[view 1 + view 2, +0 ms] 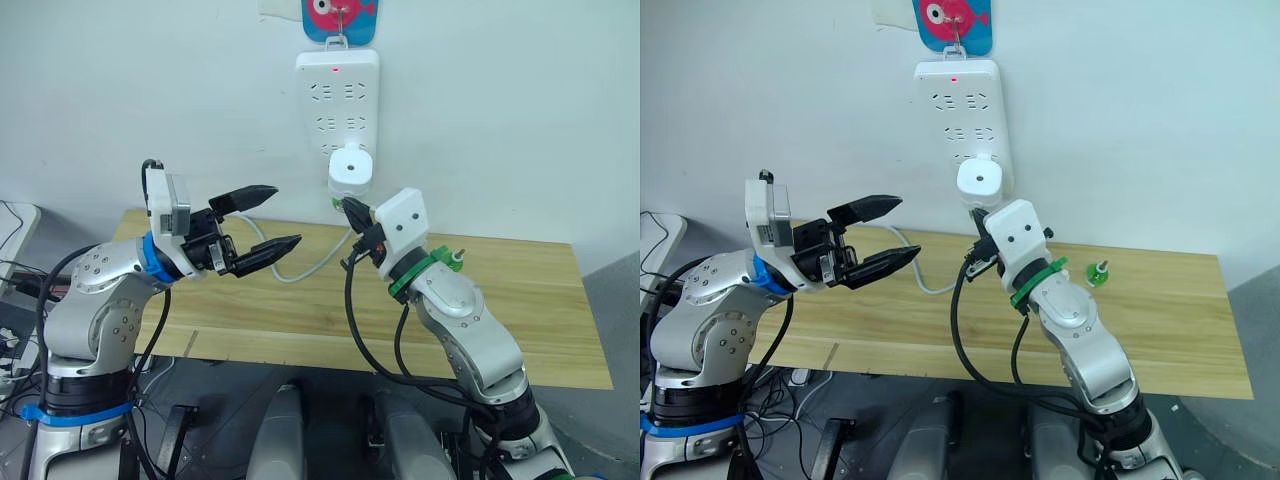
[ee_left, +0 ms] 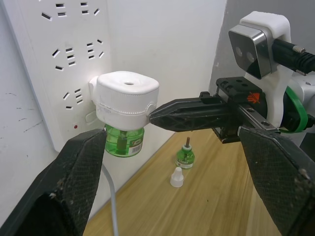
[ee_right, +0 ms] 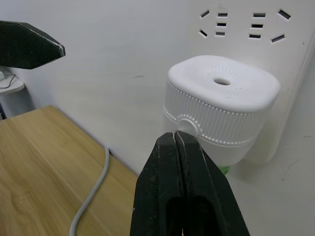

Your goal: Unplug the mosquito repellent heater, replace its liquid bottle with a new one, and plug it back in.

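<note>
The white mosquito repellent heater [image 1: 350, 165] sits plugged into the wall power strip [image 1: 337, 100], and a green liquid bottle [image 2: 123, 141] hangs under it. My right gripper [image 3: 175, 138] is shut, with its joined tips against the round button on the heater's ribbed side. Off to the left of the heater, my left gripper [image 1: 285, 216] is open and holds nothing. Another green bottle [image 2: 185, 156] with a wick stands on the wooden table [image 1: 500, 320] near the wall, beside a small white cap [image 2: 176, 177].
A grey cable [image 1: 300, 270] runs from the power strip down across the table. A hook on a blue card with a fish picture [image 1: 340, 15] holds the strip on the white wall. A red light [image 1: 337, 70] glows on the strip.
</note>
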Controlling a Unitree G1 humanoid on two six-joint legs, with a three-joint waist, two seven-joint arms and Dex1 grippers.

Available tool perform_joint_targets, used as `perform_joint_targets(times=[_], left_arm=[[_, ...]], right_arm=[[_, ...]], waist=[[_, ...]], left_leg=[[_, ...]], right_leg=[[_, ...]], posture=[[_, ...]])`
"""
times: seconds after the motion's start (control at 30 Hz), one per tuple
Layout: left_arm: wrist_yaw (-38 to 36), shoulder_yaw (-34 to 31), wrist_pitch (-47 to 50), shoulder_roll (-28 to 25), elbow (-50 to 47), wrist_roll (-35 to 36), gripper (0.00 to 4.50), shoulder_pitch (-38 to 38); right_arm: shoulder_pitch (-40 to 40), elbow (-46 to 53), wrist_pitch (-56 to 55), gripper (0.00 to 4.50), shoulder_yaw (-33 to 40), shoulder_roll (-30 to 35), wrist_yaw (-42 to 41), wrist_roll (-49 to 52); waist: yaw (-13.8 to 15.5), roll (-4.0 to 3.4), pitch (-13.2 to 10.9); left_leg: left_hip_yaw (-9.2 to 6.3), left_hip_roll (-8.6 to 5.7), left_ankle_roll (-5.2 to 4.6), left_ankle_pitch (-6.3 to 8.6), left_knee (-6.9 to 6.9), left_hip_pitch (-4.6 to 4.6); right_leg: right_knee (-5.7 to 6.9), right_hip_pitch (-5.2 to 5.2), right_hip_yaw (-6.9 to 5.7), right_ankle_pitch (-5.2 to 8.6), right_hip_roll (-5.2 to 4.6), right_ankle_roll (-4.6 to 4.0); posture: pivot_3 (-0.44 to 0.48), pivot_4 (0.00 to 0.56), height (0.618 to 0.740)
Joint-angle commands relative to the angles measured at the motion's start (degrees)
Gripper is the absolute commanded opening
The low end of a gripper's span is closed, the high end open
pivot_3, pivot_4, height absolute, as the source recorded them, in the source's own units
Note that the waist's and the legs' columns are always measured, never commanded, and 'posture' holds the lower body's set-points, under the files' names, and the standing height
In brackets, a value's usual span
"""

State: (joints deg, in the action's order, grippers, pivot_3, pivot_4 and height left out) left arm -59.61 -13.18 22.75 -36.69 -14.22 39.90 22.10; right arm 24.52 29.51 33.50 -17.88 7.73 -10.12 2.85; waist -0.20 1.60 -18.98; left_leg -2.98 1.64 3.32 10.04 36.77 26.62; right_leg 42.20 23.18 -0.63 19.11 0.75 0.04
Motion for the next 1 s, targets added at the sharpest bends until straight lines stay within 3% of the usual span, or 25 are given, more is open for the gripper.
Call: perform_joint_targets(times=[0.03,1.0], left_arm=[[-0.47,-0.11,-1.62,-0.42,-0.38,-0.13,4.50,0.55],[-1.28,1.08,-4.76,-0.06,2.06,-1.86,4.50,1.30]], right_arm=[[-0.50,3.09,-0.44,0.02,0.86,-0.42,0.13,-0.56],[1.11,4.81,1.69,0.02,2.25,-2.92,-0.54,1.62]], waist=[[0.00,0.00,0.00],[0.01,0.00,0.00]], left_leg=[[0.01,0.00,0.00,0.00,0.00,0.00],[0.02,0.01,0.00,0.00,-0.06,0.03]], right_leg=[[-0.02,0.00,0.00,0.00,0.00,0.00],[-0.12,0.00,0.00,0.00,0.00,0.00]], posture=[[0.134,0.301,0.740],[0.128,0.309,0.740]])
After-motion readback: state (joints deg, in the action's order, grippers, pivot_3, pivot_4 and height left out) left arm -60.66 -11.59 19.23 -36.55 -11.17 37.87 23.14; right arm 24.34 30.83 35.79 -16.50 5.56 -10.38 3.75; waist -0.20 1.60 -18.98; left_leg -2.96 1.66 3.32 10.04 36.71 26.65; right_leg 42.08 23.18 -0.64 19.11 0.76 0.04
